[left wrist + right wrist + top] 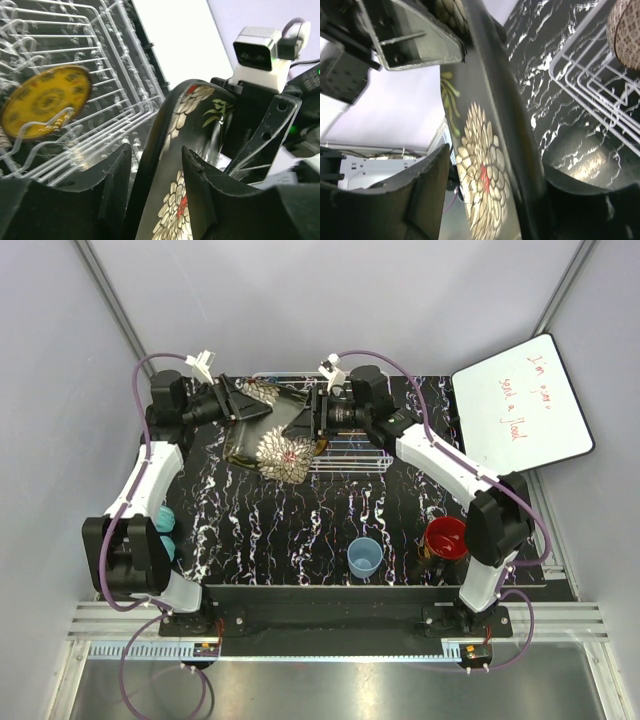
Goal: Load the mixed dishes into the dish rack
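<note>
Step in hand: loading the floral plate [283,455]. It is held off the table over the rack's [352,462] left end, tilted, by the left arm.

- Left gripper [155,170]: clamped on one rim of the plate, rim running up between its fingers.
- Right gripper [492,175]: closing on the opposite rim, a finger on each side.
- Already in rack: yellow plate [45,100] upright between tines; a bowl [626,30] at the far end.
- On table near the arm bases, not yet loaded: cup [364,556], mug [443,538].

Judgement: task roughly half done. Next move calls for the right gripper to finish closing and the left to let go so the right can turn the plate on edge, line it up with a free slot beside the yellow plate, and lower it without knocking the wires.
</note>
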Robot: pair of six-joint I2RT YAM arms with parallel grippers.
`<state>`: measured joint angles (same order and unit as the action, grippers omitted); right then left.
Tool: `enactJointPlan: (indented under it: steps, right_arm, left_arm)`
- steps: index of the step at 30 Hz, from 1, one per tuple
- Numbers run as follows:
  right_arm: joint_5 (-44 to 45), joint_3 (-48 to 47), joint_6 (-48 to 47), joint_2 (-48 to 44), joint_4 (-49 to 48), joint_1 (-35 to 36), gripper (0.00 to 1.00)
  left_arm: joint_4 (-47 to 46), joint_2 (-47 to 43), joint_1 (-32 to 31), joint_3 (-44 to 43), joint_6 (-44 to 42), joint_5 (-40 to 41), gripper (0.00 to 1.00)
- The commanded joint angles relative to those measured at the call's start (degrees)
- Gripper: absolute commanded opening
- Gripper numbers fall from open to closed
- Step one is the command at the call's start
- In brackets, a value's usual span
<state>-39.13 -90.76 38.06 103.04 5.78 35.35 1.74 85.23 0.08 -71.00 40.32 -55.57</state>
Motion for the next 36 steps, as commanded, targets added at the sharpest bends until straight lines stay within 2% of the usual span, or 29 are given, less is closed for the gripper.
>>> enactJointPlan:
  steps: [1, 3, 4, 6, 7, 9, 10, 11, 12, 13, 14, 15, 16, 18, 22, 26, 30, 32, 34, 36]
  right_arm:
    - [-2.35, -1.44, 1.92, -0.39, -12.8, 3.32, 0.58]
    - [-2.44, -1.35, 2.8, 0.22, -13.16, 3.32, 0.45]
    - [-2.7, -1.44, 3.07, 0.49, -13.51, 3.32, 0.22]
    - [-2.44, -1.35, 3.94, 1.28, -13.34, 3.32, 0.04]
    - [-2.09, -1.44, 3.77, 1.37, -12.9, 3.32, 0.0]
    - [-1.21, -1.35, 2.38, 0.85, -12.46, 3.32, 0.0]
    - [0.19, -1.44, 1.32, 0.41, -10.98, 3.32, 0.0]
    - [0.98, -1.78, 0.18, -0.29, -9.84, 3.32, 0.0]
    - [2.03, -2.92, -2.62, -0.65, -8.52, 2.97, 0.0]
    - [2.48, -3.97, -4.3, -0.83, -4.94, 2.62, 0.0]
    - [3.09, -7.38, -6.31, -0.74, -1.77, 2.27, 0.0]
    - [4.32, -9.41, -11.12, -0.57, 0.96, 1.31, 0.0]
    - [5.29, -11.7, -13.87, -0.3, 6.9, 0.77, 0.0]
    - [8.26, -19.34, -22.45, 0.66, 16.39, -0.98, 0.0]
    - [12.93, -32.87, -32.77, 3.65, 30.11, -4.76, 0.0]
    - [16.18, -36.93, -37.77, 3.39, 30.95, -7.93, 0.0]
    - [28.89, -40.98, -46.66, 5.58, 33.06, -7.84, 0.0]
    - [33.31, -42.73, -51.92, 7.6, 33.15, -7.76, 0.0]
    - [40.43, -44.32, -54.57, 9.1, 33.07, -7.76, 0.0]
    - [45.17, -46.61, -58.7, 11.29, 32.28, -7.67, 0.0]
  left_arm:
    - [-15.18, -3.4, -0.96, 2.18, 17.16, -11.05, 0.0]
    - [-15.01, -3.67, -0.78, 2.62, 17.43, -9.65, 0.0]
    - [-15.27, -4.02, -0.69, 3.06, 18.3, -9.38, 0.0]
    - [-16.42, -4.46, -0.52, 3.33, 19.01, -9.03, 0.0]
    - [-16.5, -4.81, -0.52, 3.33, 19.27, -9.12, 0.0]
    - [-15.63, -5.34, -0.43, 3.06, 18.66, -9.2, 0.0]
    - [-13.19, -5.95, -0.34, 2.45, 16.92, -9.12, 0.02]
    - [-10.81, -5.95, -0.34, 1.75, 15.07, -9.29, 0.09]
    - [-8.35, -6.04, -0.08, 0.87, 13.05, -9.38, 0.21]
    - [-2.85, -6.13, -0.16, -0.87, 8.51, -9.47, 0.5]
    - [0.69, -6.13, -0.16, -2.11, 5.59, -9.29, 0.67]
    - [4.12, -6.13, 1.14, -3.25, -0.79, -9.29, 0.82]
    - [12.07, -5.87, 1.59, -5.88, -4.51, -9.03, 0.99]
    - [17.66, -5.78, 3.51, -7.74, -11.71, -8.59, 0.99]
    - [23.21, -6.66, 8.0, -9.76, -17.28, -8.77, 0.99]
    - [26.38, -5.08, 11.17, -12.31, -21.06, -5.96, 0.99]
    - [27.7, -2.89, 10.65, -10.13, -26.76, 0.27, 0.99]
    - [29.72, -1.3, 9.08, -9.86, -30.28, 6.42, 0.99]
    - [31.66, 1.25, 7.93, -9.25, -34.68, 12.38, 0.95]
    - [31.75, 3.44, 7.48, -8.63, -36.35, 13.99, 0.9]
